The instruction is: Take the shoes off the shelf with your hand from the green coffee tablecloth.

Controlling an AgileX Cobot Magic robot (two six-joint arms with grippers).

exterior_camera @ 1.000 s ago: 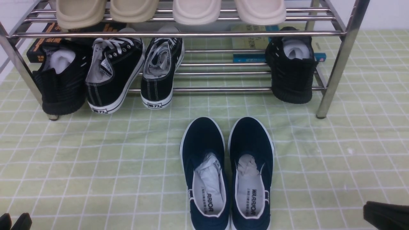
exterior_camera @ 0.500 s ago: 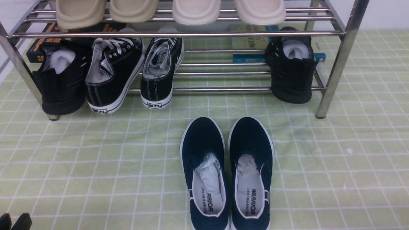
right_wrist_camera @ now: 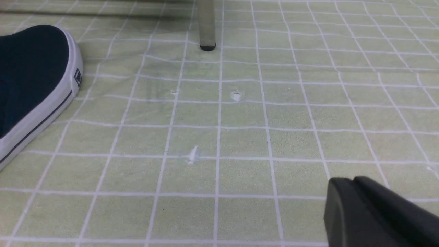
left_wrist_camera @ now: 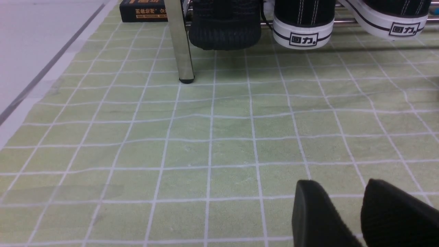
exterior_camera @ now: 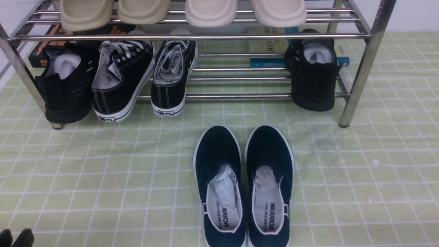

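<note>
The pair of navy slip-on shoes [exterior_camera: 219, 151] stands side by side on the green grid tablecloth [exterior_camera: 103, 171], in front of the chrome shelf [exterior_camera: 192, 36], toes toward it. The toe of one shoe [right_wrist_camera: 31, 68] shows in the right wrist view, near a shelf leg [right_wrist_camera: 205, 24]. My left gripper [exterior_camera: 17, 236] sits low at the near left corner, far from the shoes; in the left wrist view [left_wrist_camera: 343, 185] its fingers stand apart and empty. My right gripper [right_wrist_camera: 346, 180] shows only in the right wrist view, fingers together, holding nothing, off to the right of the shoes.
The lower tier holds two black knit shoes [exterior_camera: 65, 89] [exterior_camera: 313, 79] and two black lace-up sneakers [exterior_camera: 123, 79] [exterior_camera: 173, 75]. Beige slippers [exterior_camera: 144, 10] sit on the upper tier. Books [exterior_camera: 44, 48] lie behind. The cloth's left edge meets a white surface [left_wrist_camera: 34, 34].
My right gripper, seen at the front view's near right corner a second ago, has drawn back out of that view. The shoes and left gripper have not moved.
</note>
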